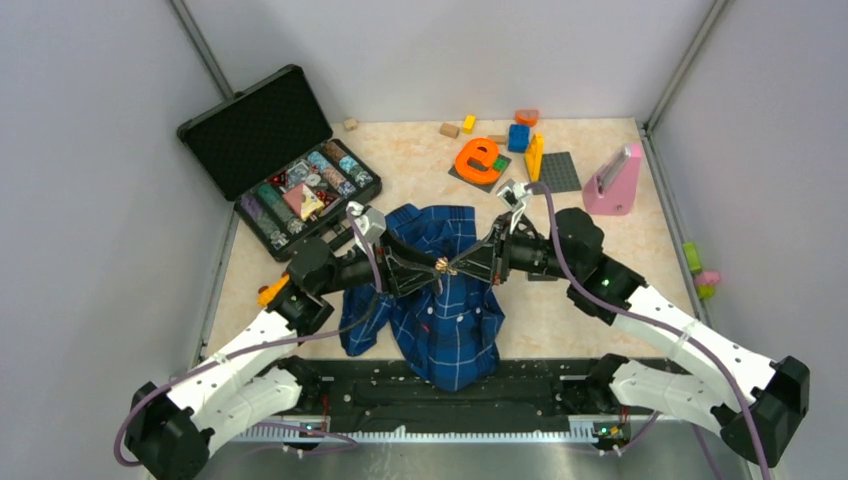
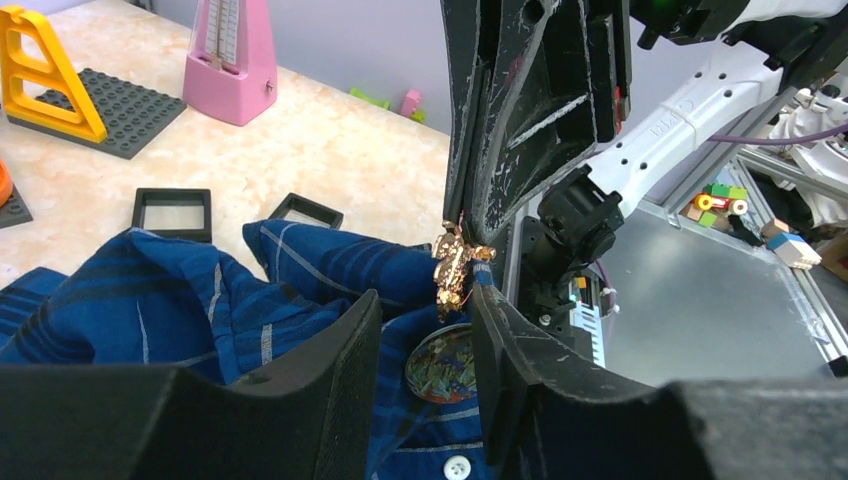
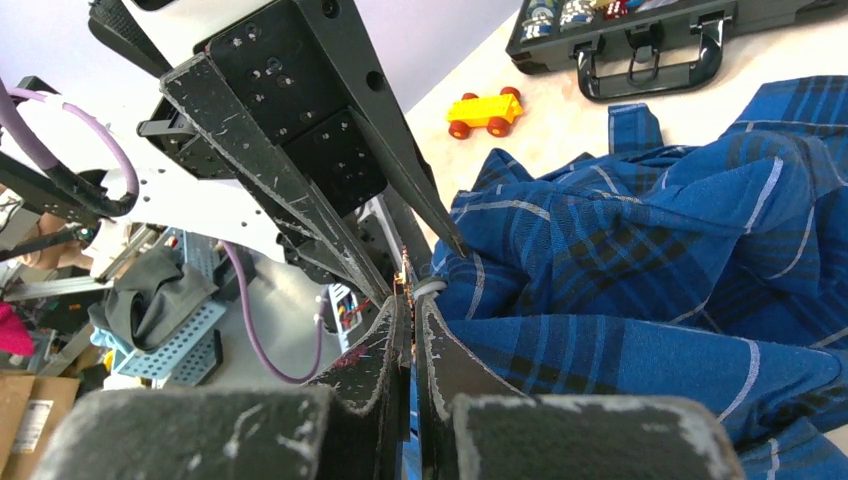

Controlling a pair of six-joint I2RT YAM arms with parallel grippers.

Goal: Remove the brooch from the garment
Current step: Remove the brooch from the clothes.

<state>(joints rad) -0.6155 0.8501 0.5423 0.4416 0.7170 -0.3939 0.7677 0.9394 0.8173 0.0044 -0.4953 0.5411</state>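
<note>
From my station the overhead feed showed a beige marbled tabletop (image 1: 400,170) boxed in by plain grey walls (image 1: 90,200), with a black slotted rail (image 1: 440,400) along the near edge where both arms were bolted. An open black foam-lined case (image 1: 262,125) sat at the far left, a pink metronome (image 1: 614,182) at the far right and a grey studded baseplate (image 1: 560,172) near it. The dark blue plaid shirt (image 1: 445,330) lay crumpled mid-table, its lower part draped over the rail. I could read no writing; raised lettering on the right arm's white link was too blurred in the left wrist feed. The grippers met tip to tip over the shirt. Only the left wrist camera clearly showed me the small round pale-rimmed disc brooch (image 2: 443,362). It hung in the air above the cloth between the fingers of the left gripper (image 2: 425,300), which stood moderately apart; whether they touched it I could not tell. Just above it a gold-coloured filigree ornament (image 2: 455,262) sat at the very tip of the right gripper (image 3: 412,305), whose fingers were pressed to a thin slit around it. That camera also caught two hollow black square frames (image 2: 172,208) on the table beyond the cloth, while the right wrist feed gave the clear look at a yellow toy car (image 3: 486,110) near the case's handle
</note>
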